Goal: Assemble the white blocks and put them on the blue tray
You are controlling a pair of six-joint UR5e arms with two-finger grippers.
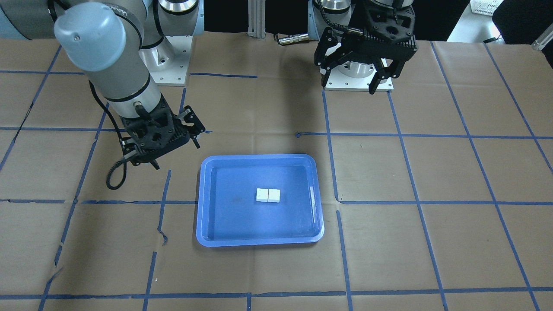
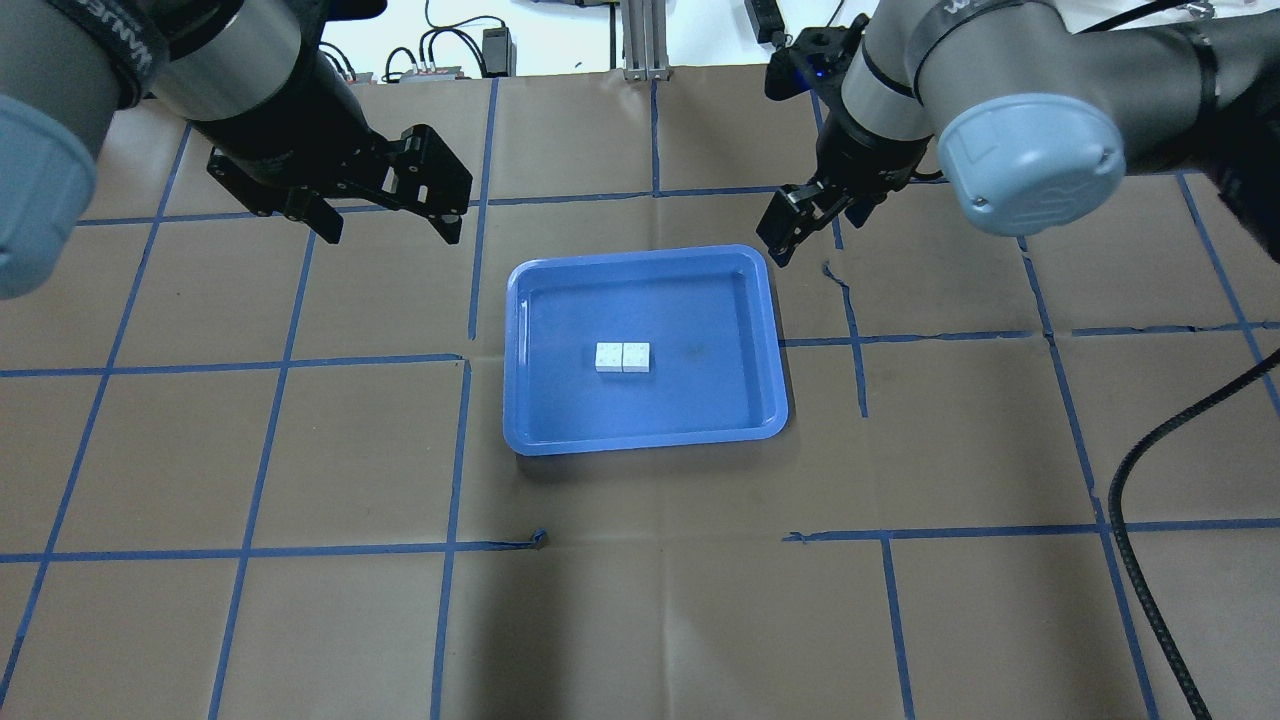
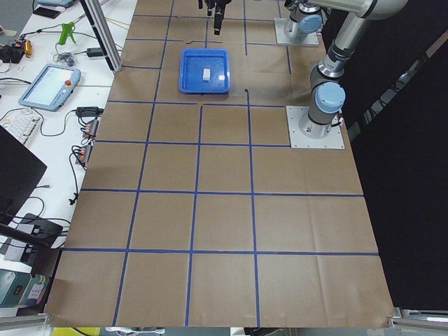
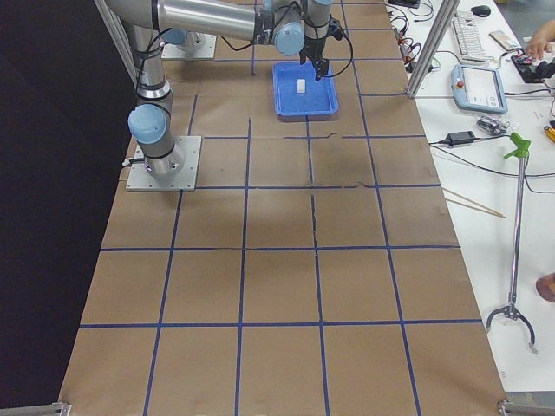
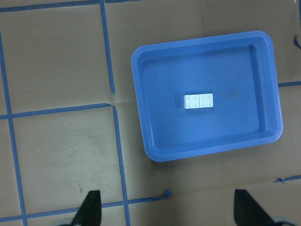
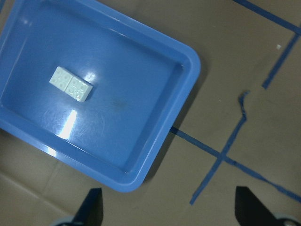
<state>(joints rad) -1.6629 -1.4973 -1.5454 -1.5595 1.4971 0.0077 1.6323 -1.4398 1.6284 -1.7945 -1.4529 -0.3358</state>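
Two white blocks (image 2: 622, 357) sit joined side by side near the middle of the blue tray (image 2: 640, 254). They also show in the front view (image 1: 268, 195), the left wrist view (image 5: 198, 100) and the right wrist view (image 6: 70, 84). My left gripper (image 2: 390, 222) is open and empty, above the table off the tray's far left corner. My right gripper (image 2: 785, 240) is open and empty, just off the tray's far right corner. In the front view the left gripper (image 1: 350, 82) is at the top right and the right gripper (image 1: 175, 153) is left of the tray (image 1: 259, 157).
The table is covered in brown paper with a grid of blue tape. The arms' base plates (image 1: 358, 82) stand at the robot's side. A black cable (image 2: 1130, 480) hangs on the right. Benches with tools and a pendant (image 3: 49, 80) line the far side.
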